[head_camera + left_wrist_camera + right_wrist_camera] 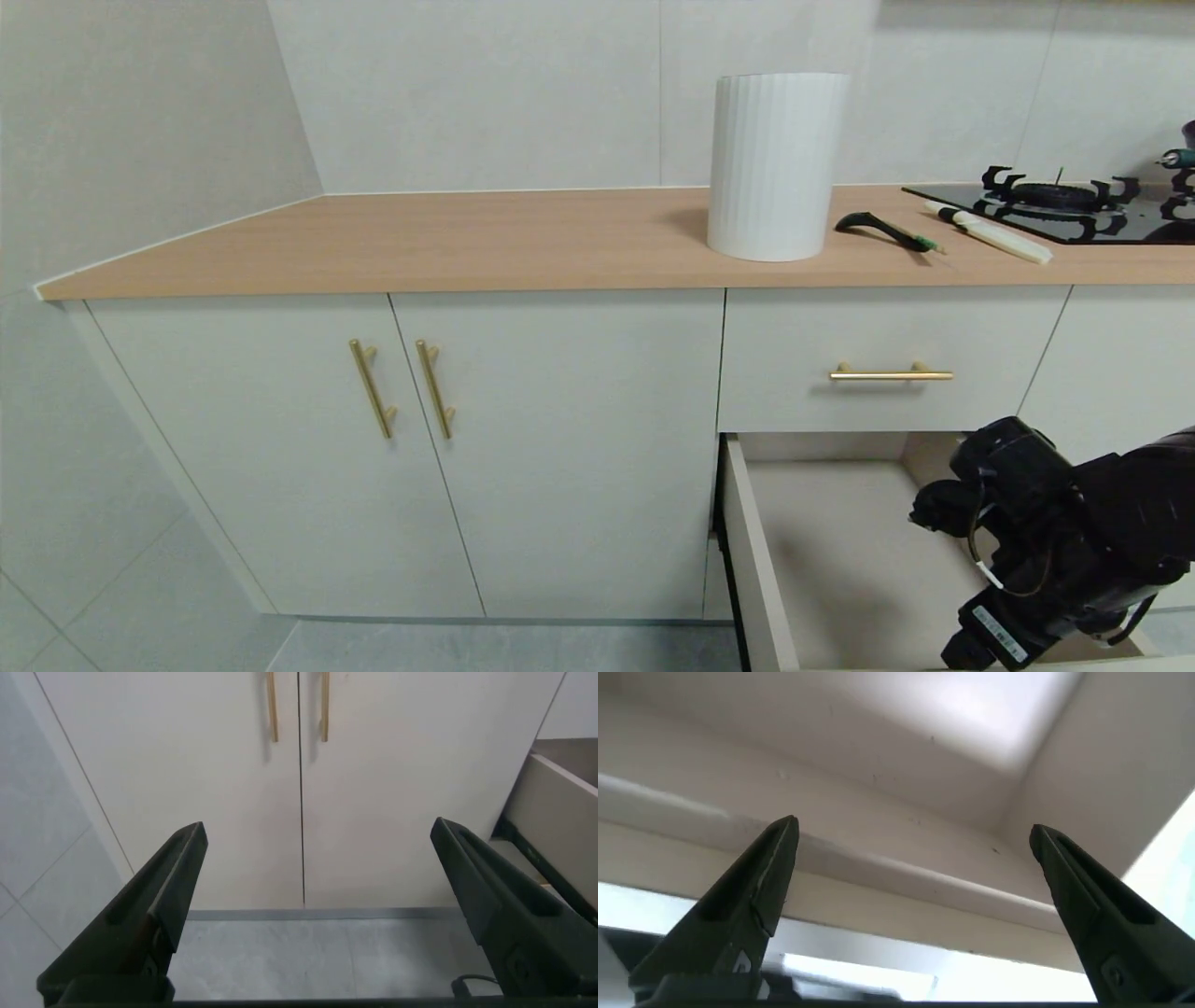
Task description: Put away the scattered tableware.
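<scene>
Two pieces of tableware lie on the long wooden countertop (467,243), both on the hob side of the tall white ribbed cylindrical container (775,168). The black curved utensil with a green tip (882,231) lies just beside the container. The slim cream-coloured utensil with a green band (990,233) lies a little farther from it, near the edge of the black glass gas hob (1064,201). The two pieces are close together but apart, and nothing grips either one.

Below the container, under the counter, sits a shut pale drawer with a brass bar handle (892,374). Beneath that, a pale lower drawer (840,560) is pulled out, its floor bare. The black right arm (1055,541) hangs over this open drawer, well below the container. The right gripper (912,827) has its claw spread wide, holding nothing, and faces an inner corner of the drawer.

The left gripper (318,826) is likewise spread wide and holds nothing. It sits low, facing the pair of pale cabinet doors with vertical brass handles (301,784), which stand below and away from the container on the side opposite the hob, above grey floor tiles (308,957)
</scene>
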Available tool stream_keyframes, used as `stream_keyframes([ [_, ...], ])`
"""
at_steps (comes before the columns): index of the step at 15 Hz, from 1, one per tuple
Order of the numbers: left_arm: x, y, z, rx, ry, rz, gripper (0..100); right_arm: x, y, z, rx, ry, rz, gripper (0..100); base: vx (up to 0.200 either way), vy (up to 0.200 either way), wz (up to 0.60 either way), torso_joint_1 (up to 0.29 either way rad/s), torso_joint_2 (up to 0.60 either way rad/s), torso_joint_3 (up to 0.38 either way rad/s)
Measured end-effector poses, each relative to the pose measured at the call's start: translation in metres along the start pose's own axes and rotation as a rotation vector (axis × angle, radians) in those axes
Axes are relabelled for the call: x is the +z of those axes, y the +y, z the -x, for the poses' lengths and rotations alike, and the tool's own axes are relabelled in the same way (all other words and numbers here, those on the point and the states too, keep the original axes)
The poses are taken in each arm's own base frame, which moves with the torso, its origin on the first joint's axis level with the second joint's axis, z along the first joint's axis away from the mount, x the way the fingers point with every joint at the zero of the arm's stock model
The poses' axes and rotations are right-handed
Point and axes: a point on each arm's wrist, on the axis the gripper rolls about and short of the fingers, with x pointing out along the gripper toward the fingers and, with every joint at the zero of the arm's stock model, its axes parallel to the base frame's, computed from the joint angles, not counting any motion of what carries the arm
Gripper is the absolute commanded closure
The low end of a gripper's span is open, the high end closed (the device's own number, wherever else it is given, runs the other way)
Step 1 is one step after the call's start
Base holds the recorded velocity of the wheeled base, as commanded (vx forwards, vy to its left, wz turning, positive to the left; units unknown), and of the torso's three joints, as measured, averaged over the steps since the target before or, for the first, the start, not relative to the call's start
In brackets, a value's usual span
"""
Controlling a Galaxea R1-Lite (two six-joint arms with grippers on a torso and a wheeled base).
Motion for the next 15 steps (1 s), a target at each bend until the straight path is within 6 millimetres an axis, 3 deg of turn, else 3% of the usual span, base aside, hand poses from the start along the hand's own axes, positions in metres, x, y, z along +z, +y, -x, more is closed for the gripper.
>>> stream_keyframes([
  [6, 0.0, 0.0, 0.0, 0.0, 0.0, 0.0, 0, 0.003, 0.004, 0.009, 0.007, -0.009, 0.003, 0, 0.0, 0.0, 0.0, 0.0, 0.0, 0.0],
  [9, 0.0, 0.0, 0.0, 0.0, 0.0, 0.0, 0, 0.021, -0.009, 0.033, 0.056, -0.138, -0.231, 0, 0.0, 0.0, 0.0, 0.0, 0.0, 0.0],
  [12, 0.0, 0.0, 0.0, 0.0, 0.0, 0.0, 0, 0.023, -0.024, 0.061, 0.121, -0.269, -0.313, 0, 0.0, 0.0, 0.0, 0.0, 0.0, 0.0],
  [15, 0.0, 0.0, 0.0, 0.0, 0.0, 0.0, 0, 0.024, -0.034, 0.076, 0.1, -0.377, -0.352, 0, 0.0, 0.0, 0.0, 0.007, -0.02, -0.011],
])
